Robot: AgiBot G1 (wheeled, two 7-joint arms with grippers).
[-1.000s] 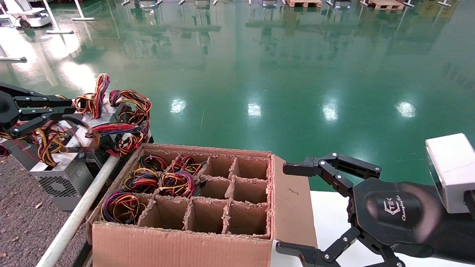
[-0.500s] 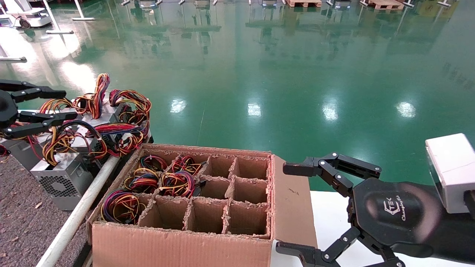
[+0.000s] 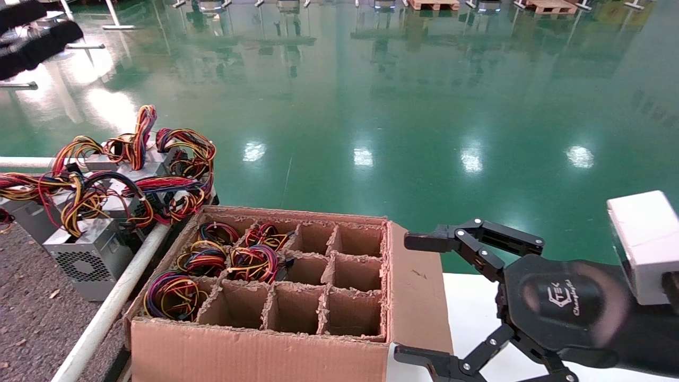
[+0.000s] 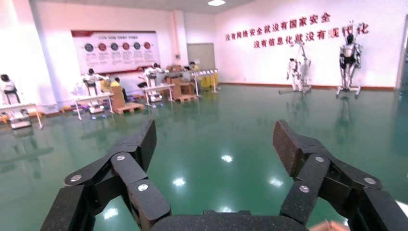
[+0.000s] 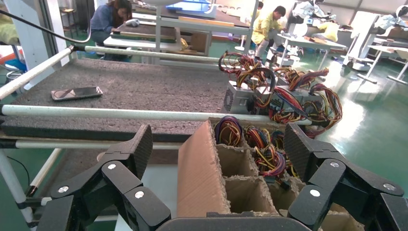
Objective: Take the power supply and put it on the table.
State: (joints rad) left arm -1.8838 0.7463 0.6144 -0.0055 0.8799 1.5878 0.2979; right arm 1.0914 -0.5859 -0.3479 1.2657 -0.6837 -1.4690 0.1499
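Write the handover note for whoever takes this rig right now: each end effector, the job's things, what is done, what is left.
Left end effector: open, empty, raised high at the far left, pointing out over the green floor.
Right end effector: open, empty, parked beside the cardboard box.
Power supply: sitting on the table by the white rail, yellow and orange wires on top, other units behind it.
Done: that unit is placed and released.
Left: five compartments of the box hold wire bundles; probably take the next one.
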